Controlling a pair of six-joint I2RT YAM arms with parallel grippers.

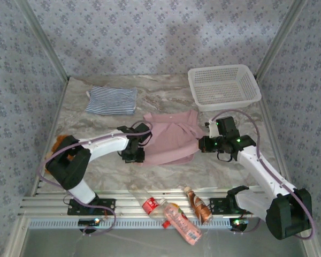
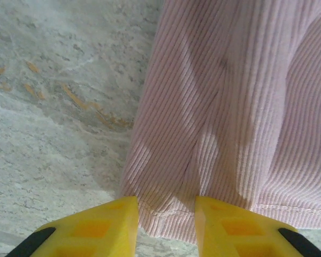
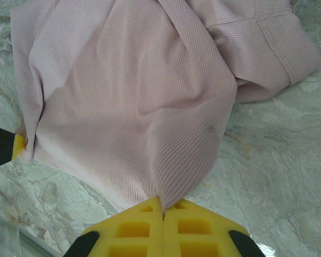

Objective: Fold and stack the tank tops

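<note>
Overhead view, left to right.

- Far left edge: brown plush toy [image 1: 59, 143], partly hidden behind the left arm.
- Upper left: striped top [image 1: 112, 100], folded into a flat rectangle on the marbled surface [image 1: 107, 174], well apart from the other garment.
- Left of centre: left fingers [image 1: 139, 155] at the lower left corner of the pink top [image 1: 171, 140]. In the left wrist view the two yellow fingers [image 2: 104, 227] stand apart, one on each side of the hem of the pink top [image 2: 230, 107]. Ribbed cloth lies in the gap between them and is not pinched; the fingers are released.
- Centre: the pink top is bunched and creased, not folded, and stretches between the two arms.
- Bottom centre: three bottles [image 1: 174, 217] lie on the metal rail between the arm bases.
- Right of centre: right fingers [image 1: 201, 143] at the right edge of the pink top. In the right wrist view the fingers [image 3: 163, 219] are clenched together on a gathered fold of the pink top [image 3: 128, 91], and the cloth fans out from that point. A sleeve trails to the upper right of that frame.
- Upper right: white lattice basket [image 1: 223, 85], apart from both tops.
</note>
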